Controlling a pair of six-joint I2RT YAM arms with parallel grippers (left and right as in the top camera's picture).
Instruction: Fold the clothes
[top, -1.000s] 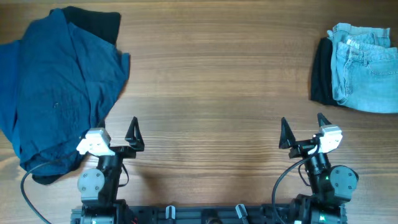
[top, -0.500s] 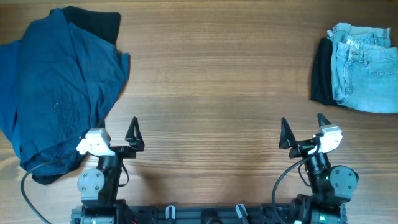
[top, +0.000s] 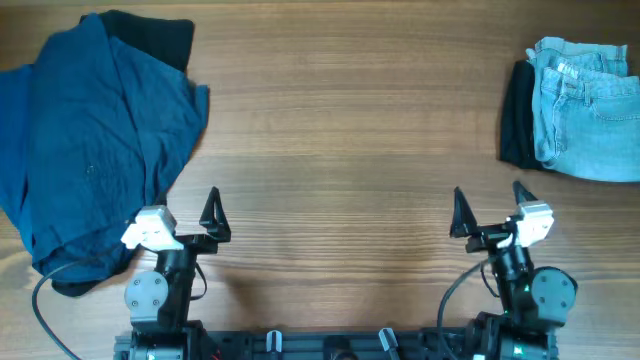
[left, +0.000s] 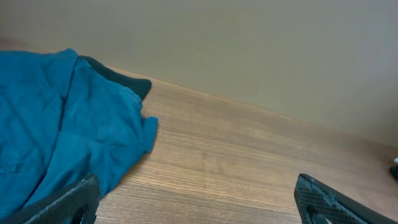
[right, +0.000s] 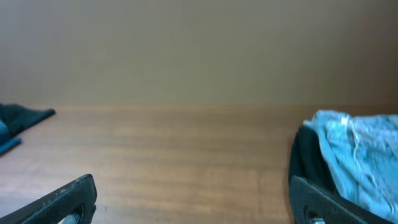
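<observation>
Wooden counter: left pincer and right pincer gape empty; blue shirt at ten o'clock overlaps black garment, so a double-grab looks likely.

Most likely a robotics lab or data-collection bench, though hard to judge beyond the tabletop. Marked as such by two small arms, left arm and right arm, mounted side by side on a dark rail at the near edge of a wood-grain table, with a black cable looping off the left base. Backed by a plain beige wall in both wrist views. Laid out like test props: rumpled blue shirt at one end, folded jeans at the other, well apart.
</observation>
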